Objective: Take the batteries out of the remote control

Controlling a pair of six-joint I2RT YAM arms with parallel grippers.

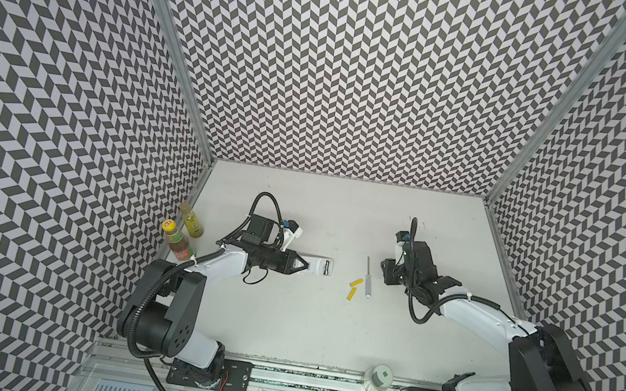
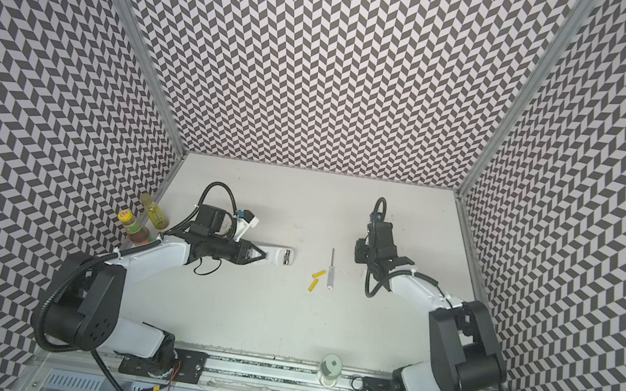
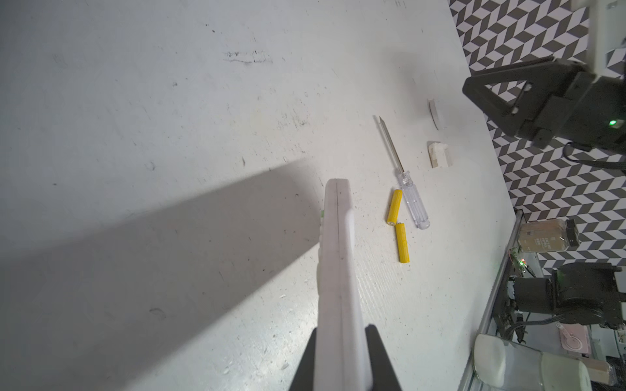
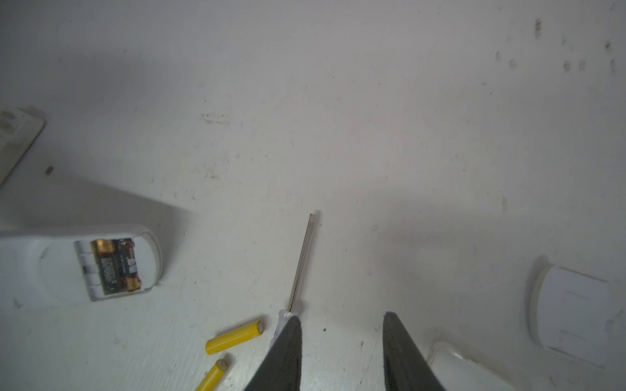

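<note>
My left gripper is pinching the near end of the white remote control, with its dark fingers pressing in on either side of the body. The remote is reaching away from me toward the middle of the worktop. At its far end the open compartment is showing the two black batteries, gold-ended and sitting side by side inside. Past that end, a yellow battery and a second yellow battery are lying loose on the worktop, their ends close together and set at a slight angle to each other. The screwdriver is lying just beside the first of them, its clear handle next to the cell and its thin shaft pointing away. Farther on, a small blocky white piece and a curved white piece are resting on the surface. Above that area my right gripper is hovering with its fingers spread; bare worktop is showing between them and they are gripping nothing. Beyond it, the chevron-patterned wall is closing off the space.
</note>
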